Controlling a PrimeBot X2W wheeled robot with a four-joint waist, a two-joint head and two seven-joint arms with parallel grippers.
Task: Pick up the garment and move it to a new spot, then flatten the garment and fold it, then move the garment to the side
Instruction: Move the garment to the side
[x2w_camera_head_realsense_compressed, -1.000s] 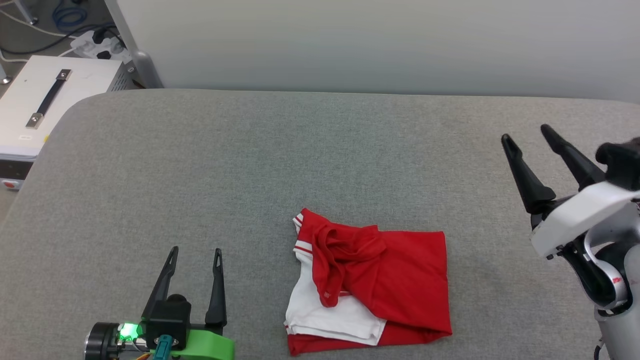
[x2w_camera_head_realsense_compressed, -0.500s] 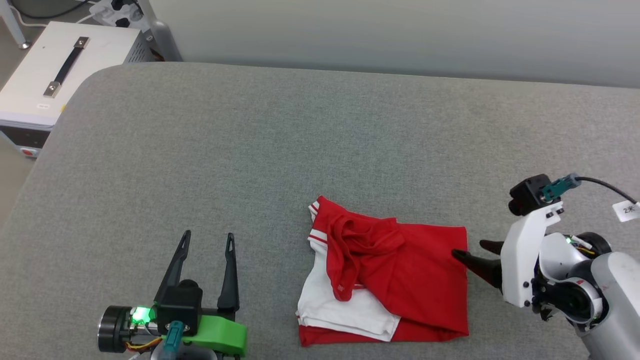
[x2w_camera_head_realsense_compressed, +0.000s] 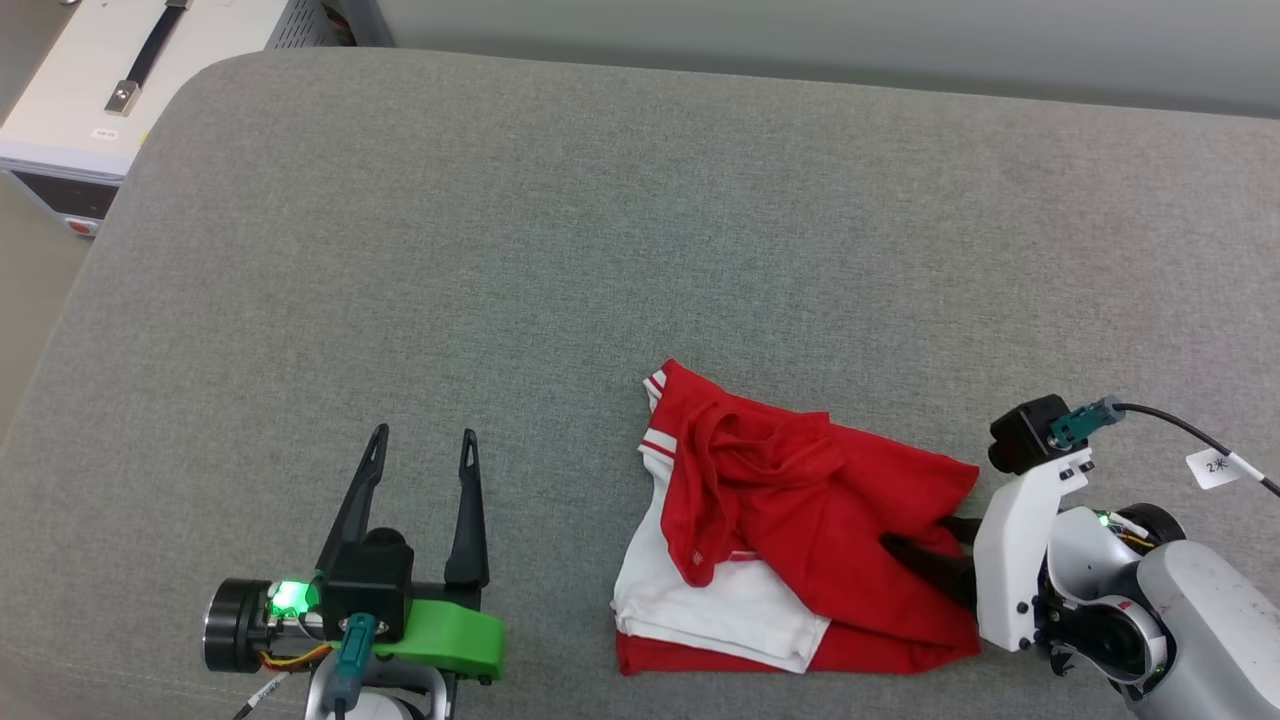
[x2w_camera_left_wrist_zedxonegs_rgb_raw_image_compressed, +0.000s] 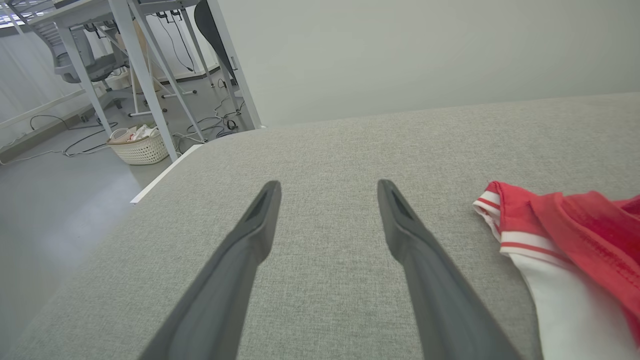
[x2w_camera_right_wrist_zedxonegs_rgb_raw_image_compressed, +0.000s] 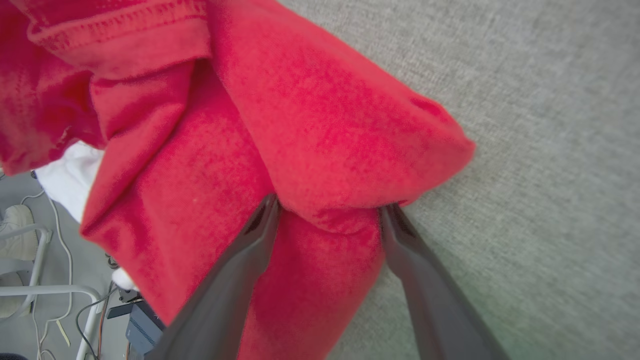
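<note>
Red cloth with a white sleeve, the garment (x2w_camera_head_realsense_compressed: 790, 520) lies folded in a rough rectangle on the grey pad (x2w_camera_head_realsense_compressed: 600, 250), near the front edge and right of the middle in the head view. Its white sleeve (x2w_camera_head_realsense_compressed: 715, 610) with red-and-white trim is on the left side, partly covered by a rumpled red layer. The right edge of the garment is bunched and not flat.

The right gripper (x2w_camera_head_realsense_compressed: 925, 540) lies low at that right edge and points left into the cloth. In the right wrist view its fingers (x2w_camera_right_wrist_zedxonegs_rgb_raw_image_compressed: 240, 260) are spread, and a thick fold of the garment (x2w_camera_right_wrist_zedxonegs_rgb_raw_image_compressed: 300, 125) sits between the tips and bulges over them. The right gripper (x2w_camera_right_wrist_zedxonegs_rgb_raw_image_compressed: 330, 205) seems to touch the fold on both sides, though the blur there leaves that unsure. Bare pad (x2w_camera_right_wrist_zedxonegs_rgb_raw_image_compressed: 550, 150) shows beside the fold.

The left gripper (x2w_camera_head_realsense_compressed: 423, 435) is at the lower left, apart from the garment, with its fingers spread and nothing between them. In the left wrist view it (x2w_camera_left_wrist_zedxonegs_rgb_raw_image_compressed: 327, 185) points across the bare pad (x2w_camera_left_wrist_zedxonegs_rgb_raw_image_compressed: 325, 150), with the garment's (x2w_camera_left_wrist_zedxonegs_rgb_raw_image_compressed: 550, 235) trimmed sleeve edge off to the right.

A white box (x2w_camera_head_realsense_compressed: 100, 90) with a black handle stands beyond the pad's far left corner, and a pale basket (x2w_camera_left_wrist_zedxonegs_rgb_raw_image_compressed: 140, 147) sits on the floor
</note>
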